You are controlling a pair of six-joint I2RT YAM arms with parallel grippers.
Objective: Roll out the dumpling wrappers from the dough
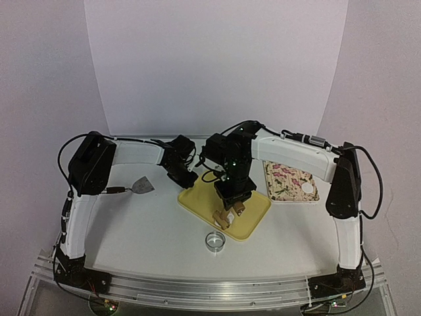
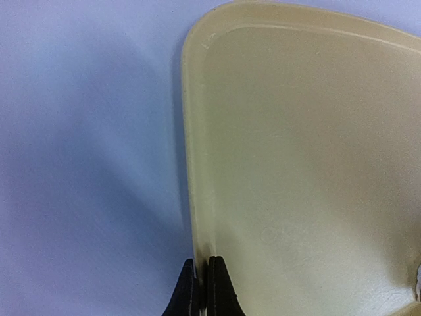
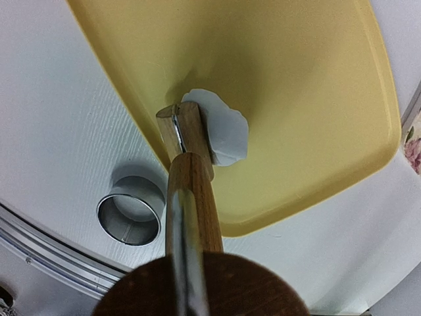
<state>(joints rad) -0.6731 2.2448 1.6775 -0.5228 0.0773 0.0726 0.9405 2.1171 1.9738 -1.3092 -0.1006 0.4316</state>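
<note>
A flattened white lump of dough [image 3: 227, 128] lies on the yellow tray [image 3: 316, 99], near its front corner. The wooden rolling pin [image 3: 194, 191] rests with its far end on the dough's left edge. My right gripper [image 1: 233, 196] is shut on the rolling pin [image 1: 227, 214] above the tray [image 1: 253, 220]; its fingers are hidden in the right wrist view. My left gripper [image 2: 200, 280] is shut on the tray's rim [image 2: 194, 164] at the back left corner [image 1: 186, 179]. No dumpling wrappers show on the tray.
The shiny ring cutter [image 1: 215, 241] stands on the table just in front of the tray [image 3: 129, 210]. A grey scraper [image 1: 141, 186] lies at the left. A floral board [image 1: 289, 181] lies right of the tray, with a small white round spot [image 1: 307, 191] that I cannot identify.
</note>
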